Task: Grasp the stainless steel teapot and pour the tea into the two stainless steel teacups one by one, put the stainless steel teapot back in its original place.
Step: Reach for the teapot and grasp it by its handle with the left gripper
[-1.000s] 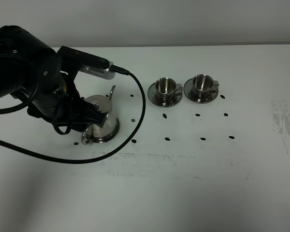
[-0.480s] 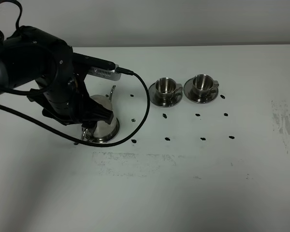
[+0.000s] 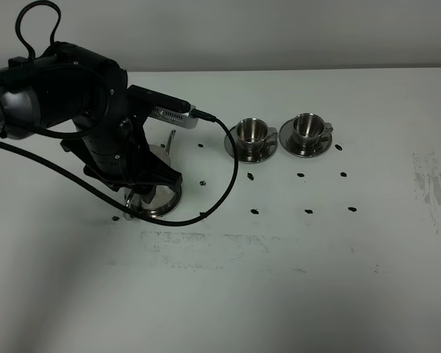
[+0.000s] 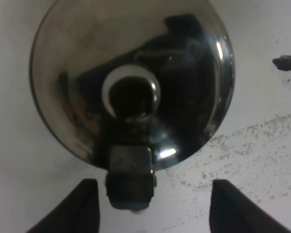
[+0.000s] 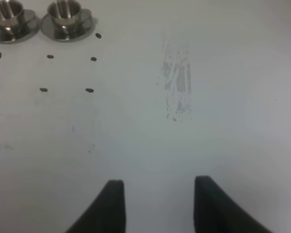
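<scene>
The stainless steel teapot (image 4: 77,73) stands upright, near the cups and to their left in the high view, where it is mostly covered. Its shiny domed lid carries a round knob (image 4: 131,94). The loop handle (image 4: 130,179) projects toward the front, and the thin curved spout (image 3: 170,141) toward the rear. The left teacup (image 3: 251,131) and right teacup (image 3: 307,126) stand upright just beside each other. Each sits on a round saucer (image 3: 235,152), handle pointing right.

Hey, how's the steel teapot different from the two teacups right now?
The teapot is larger, with a knobbed lid; the nearer teacup and the farther teacup are small and open-topped. The teapot's handle lies between the open fingers of the left gripper; both teacups stand untouched. All are shiny steel and upright.
</scene>
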Robot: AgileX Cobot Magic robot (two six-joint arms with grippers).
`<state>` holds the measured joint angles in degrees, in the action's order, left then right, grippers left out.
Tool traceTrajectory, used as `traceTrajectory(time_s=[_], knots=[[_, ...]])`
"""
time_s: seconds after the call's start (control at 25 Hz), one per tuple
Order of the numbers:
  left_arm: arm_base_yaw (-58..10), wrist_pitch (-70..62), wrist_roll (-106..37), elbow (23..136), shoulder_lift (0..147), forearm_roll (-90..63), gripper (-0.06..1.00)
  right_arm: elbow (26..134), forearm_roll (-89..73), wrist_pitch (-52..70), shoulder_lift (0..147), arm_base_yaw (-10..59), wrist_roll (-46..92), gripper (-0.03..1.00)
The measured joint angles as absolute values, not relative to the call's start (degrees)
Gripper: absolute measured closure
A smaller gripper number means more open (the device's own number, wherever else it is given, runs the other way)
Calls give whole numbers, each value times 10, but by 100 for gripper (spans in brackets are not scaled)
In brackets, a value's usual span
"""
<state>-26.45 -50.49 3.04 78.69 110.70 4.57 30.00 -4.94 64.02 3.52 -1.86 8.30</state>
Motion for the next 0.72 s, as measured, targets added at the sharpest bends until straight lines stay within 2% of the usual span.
traceTrajectory(time_s=[0.72], knots=[[-259, -506, 51, 787, 1121, 54, 47, 300, -49, 640, 35, -19, 83, 64]])
